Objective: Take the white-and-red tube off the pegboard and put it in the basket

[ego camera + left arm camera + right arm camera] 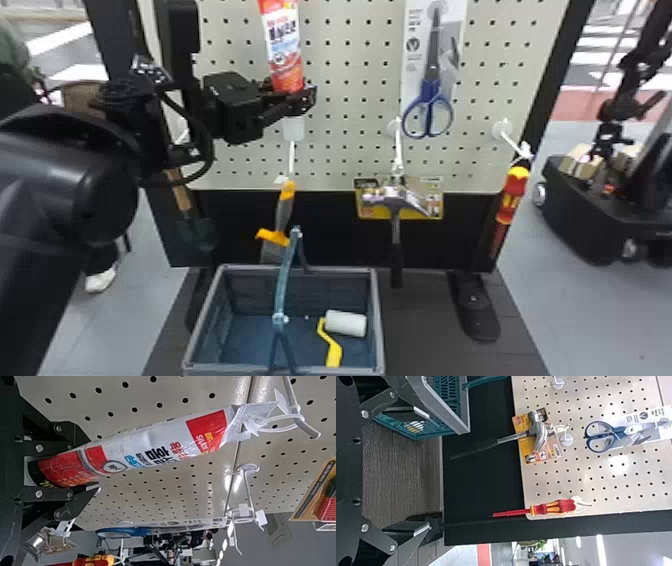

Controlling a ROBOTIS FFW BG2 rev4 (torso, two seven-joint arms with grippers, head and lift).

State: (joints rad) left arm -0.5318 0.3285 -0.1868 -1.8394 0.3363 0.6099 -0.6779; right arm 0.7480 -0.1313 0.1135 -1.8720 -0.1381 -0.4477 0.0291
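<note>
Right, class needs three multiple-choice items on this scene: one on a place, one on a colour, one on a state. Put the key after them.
1. Where is the paint roller?
A) On the floor
B) Inside the basket
C) Hanging on a hook

2. What colour are the handles of the scissors?
A) Blue
B) Yellow
C) Red

3. What is the state of the left gripper?
A) Closed on the hammer
B) Open and empty
C) Closed on the white-and-red tube

Key:
1. B: the roller lies within the basket's walls.
2. A: both finger loops are blue.
3. C: its fingers press the tube's lower end from both sides.
</note>
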